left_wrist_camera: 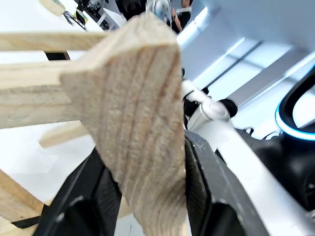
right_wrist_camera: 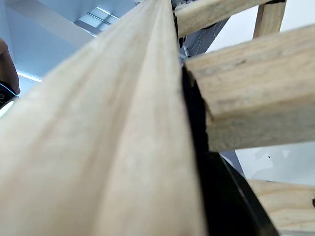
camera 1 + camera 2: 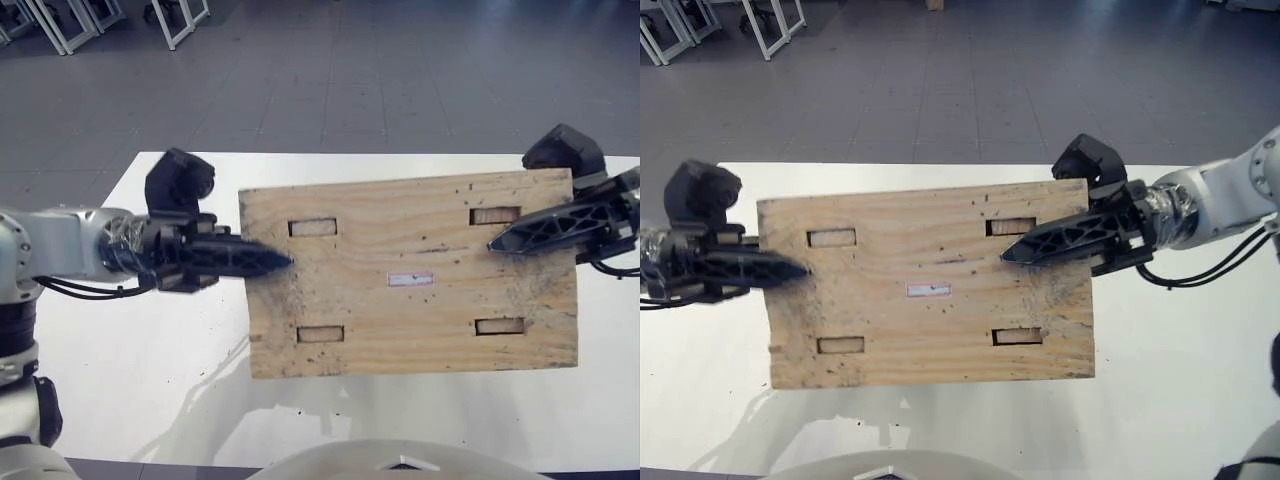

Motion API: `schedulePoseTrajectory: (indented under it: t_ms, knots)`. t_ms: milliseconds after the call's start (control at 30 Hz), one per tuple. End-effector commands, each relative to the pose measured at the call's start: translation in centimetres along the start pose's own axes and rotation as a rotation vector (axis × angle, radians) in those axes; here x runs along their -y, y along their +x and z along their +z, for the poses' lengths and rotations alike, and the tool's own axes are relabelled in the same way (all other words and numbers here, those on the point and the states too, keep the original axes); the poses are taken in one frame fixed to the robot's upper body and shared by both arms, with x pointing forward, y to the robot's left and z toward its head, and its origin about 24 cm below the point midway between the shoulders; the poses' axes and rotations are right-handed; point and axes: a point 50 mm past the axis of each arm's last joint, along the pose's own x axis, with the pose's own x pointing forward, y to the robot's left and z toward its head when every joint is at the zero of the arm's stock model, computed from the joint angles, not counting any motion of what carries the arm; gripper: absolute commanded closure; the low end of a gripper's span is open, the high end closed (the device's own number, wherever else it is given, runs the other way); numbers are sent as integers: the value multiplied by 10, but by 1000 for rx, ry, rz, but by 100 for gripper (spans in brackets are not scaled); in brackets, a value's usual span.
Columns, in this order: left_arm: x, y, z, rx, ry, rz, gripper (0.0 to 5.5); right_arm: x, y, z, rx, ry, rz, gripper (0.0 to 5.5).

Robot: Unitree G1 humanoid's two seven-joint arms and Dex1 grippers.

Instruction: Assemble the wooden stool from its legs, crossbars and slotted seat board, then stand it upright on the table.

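The board [image 3: 400, 330] lay flat and was seen from above, over the white table [image 3: 130, 370], with its long sides running between the two arms. Four slots [image 3: 313, 227] were cut in the board, one near each corner, and pale wood filled each of them. A small white label [image 3: 411, 279] sat at the middle of the board. The left gripper [image 3: 275, 262] was at the left short edge of the board, nearer the far corner, and its tip reached over that edge. In the left wrist view its two black fingers [image 1: 93, 196] stood close on both sides of the thick edge of the board, so it was clamped on the board. The right gripper [image 3: 500, 243] was at the right short edge, with one finger lying on top of the board beside the far right slot. In the right wrist view the other finger [image 2: 197, 123] pressed under the board, next to a leg [image 2: 256, 88], so this gripper too was closed on the board. Another leg [image 2: 268, 19] stood under the board behind the first.
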Motion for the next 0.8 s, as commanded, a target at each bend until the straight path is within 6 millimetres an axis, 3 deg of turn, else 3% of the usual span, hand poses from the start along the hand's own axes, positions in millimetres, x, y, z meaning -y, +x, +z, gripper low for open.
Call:
schedulePoseTrajectory:
  t_ms: [33, 233, 400, 500, 733, 800]
  knots:
    - [-13, -5, 14, 40, -102, 19, 383, 0, 0, 12, 7, 156, 113, 360]
    - [-38, -4, 13, 88, -236, -13, 383, 38, -4, 37, 155, 347, 127, 360]
    - [-83, -2, 14, 193, -407, 100, 289, 66, -8, 40, 255, 441, 105, 255]
    - [-98, -6, 16, 238, -465, 169, 250, 76, -11, 39, 294, 461, 72, 207]
    - [-88, -21, 29, 269, -428, 199, 120, 92, -30, 19, 350, 503, -54, 56]
    - [-81, -26, 33, 282, -401, 192, 117, 91, -37, 10, 351, 504, -78, 16]
